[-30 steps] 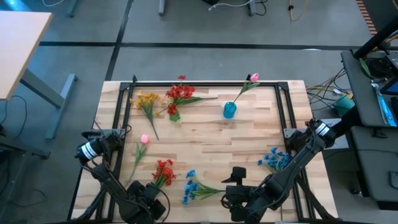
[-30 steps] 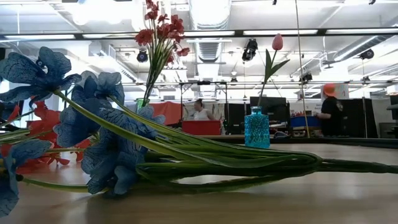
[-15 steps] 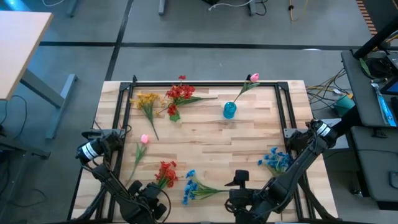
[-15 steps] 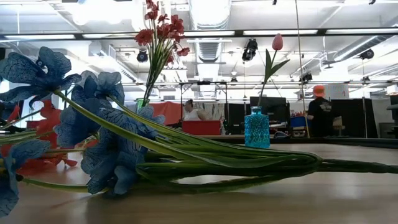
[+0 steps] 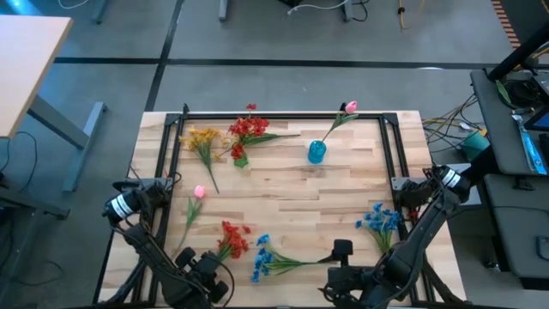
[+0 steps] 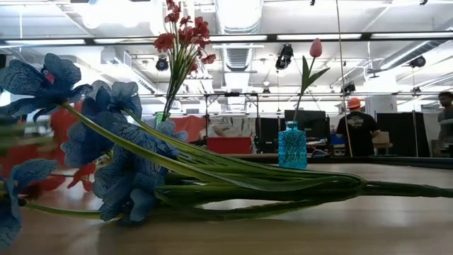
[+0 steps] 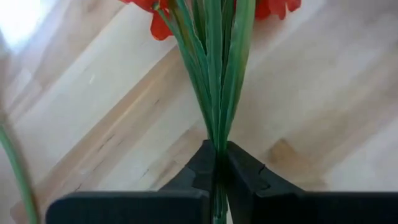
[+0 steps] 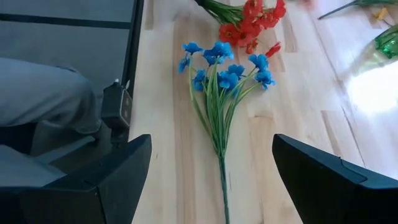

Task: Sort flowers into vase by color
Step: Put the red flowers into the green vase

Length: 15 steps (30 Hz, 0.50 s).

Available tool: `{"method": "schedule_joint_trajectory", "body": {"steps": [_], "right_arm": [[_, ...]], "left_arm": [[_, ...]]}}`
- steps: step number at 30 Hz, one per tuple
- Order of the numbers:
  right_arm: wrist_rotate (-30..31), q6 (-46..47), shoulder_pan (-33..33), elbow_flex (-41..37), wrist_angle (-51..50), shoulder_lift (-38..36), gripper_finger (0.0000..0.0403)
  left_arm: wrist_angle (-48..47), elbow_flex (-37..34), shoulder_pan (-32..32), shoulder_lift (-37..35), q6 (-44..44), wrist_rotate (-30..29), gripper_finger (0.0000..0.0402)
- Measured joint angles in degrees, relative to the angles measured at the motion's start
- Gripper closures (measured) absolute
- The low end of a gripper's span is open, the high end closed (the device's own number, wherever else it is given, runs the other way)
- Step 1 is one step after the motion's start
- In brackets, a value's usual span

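Observation:
A red spray (image 5: pixel 232 238) lies near the table's near left, and my left gripper (image 5: pixel 208 263) is shut on its green stems. Its blooms (image 7: pixel 273 7) show past the fingers in the left wrist view. A blue spray (image 5: pixel 268 256) lies flat beside it, its stem end pointing at my right gripper (image 5: pixel 341 251). That gripper stands open and touches nothing, with the stem (image 8: pixel 222 180) running between its spread fingers. At the far side a blue vase (image 5: pixel 316 152) holds a pink bud (image 5: pixel 350 106). My left gripper pinches the red spray's bundled green stems (image 7: pixel 217 140) between its two fingers, well below the blooms. The stems run straight on from the fingers toward the blooms, and the fingers come in low from the table's near side. Whether the blooms rest on the table I cannot tell.
A yellow spray (image 5: pixel 204 139) and more red blooms (image 5: pixel 249 129) are at the far left. A pink bud (image 5: pixel 199 191) lies at the left and another blue spray (image 5: pixel 380 221) at the right. A black frame (image 5: pixel 283 115) borders the table. People move in the room beyond.
My right gripper has drawn back toward the table's right and near edges, away from the blue spray's blooms and out to its stem end. The red spray's blooms have shifted a little toward the right and show blurred in the low view.

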Motion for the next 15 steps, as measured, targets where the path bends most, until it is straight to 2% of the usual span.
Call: {"method": "schedule_joint_trajectory", "body": {"steps": [7, 15], "right_arm": [[0.59, -0.09, 0.01, 0.0, -0.01, -0.05, 0.0076], [1.69, -0.6, 0.01, -0.25, 0.0, -0.05, 0.0076]], "left_arm": [[0.52, 4.61, -1.03, -3.58, 7.92, -10.77, 0.0401], [3.32, 13.58, -2.99, -5.98, 24.38, -26.39, 0.0401]]}}
